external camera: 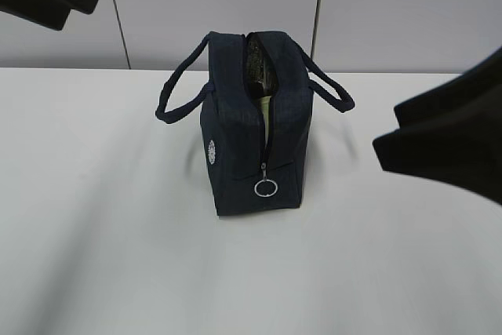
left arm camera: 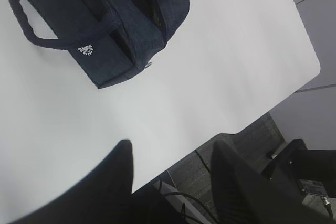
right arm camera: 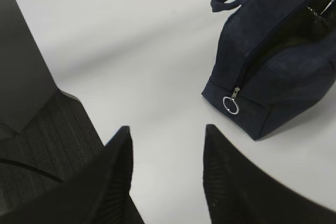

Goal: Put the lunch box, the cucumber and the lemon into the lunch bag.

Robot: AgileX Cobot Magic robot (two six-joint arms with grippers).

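Observation:
The navy lunch bag (external camera: 249, 139) stands upright mid-table with its top zipper open and the silver ring pull (external camera: 266, 187) hanging at the near end. Through the opening I see a pale green edge of the lunch box (external camera: 267, 111) and, above it, the dark glossy cucumber (external camera: 259, 68). The lemon is hidden. My left gripper (external camera: 78, 9) hovers high at the far left, open and empty (left arm camera: 171, 142), well away from the lunch bag (left arm camera: 110, 24). At the right my right gripper (external camera: 386, 127) is also open and empty (right arm camera: 168, 128), pointing at bare table beside the lunch bag (right arm camera: 278, 61).
The white table (external camera: 118, 233) spreads on every side of the bag. Both loop handles (external camera: 176, 96) stick out sideways. The table's edge and dark floor (left arm camera: 236, 145) lie under the left gripper; the edge also runs by the right gripper (right arm camera: 63, 93).

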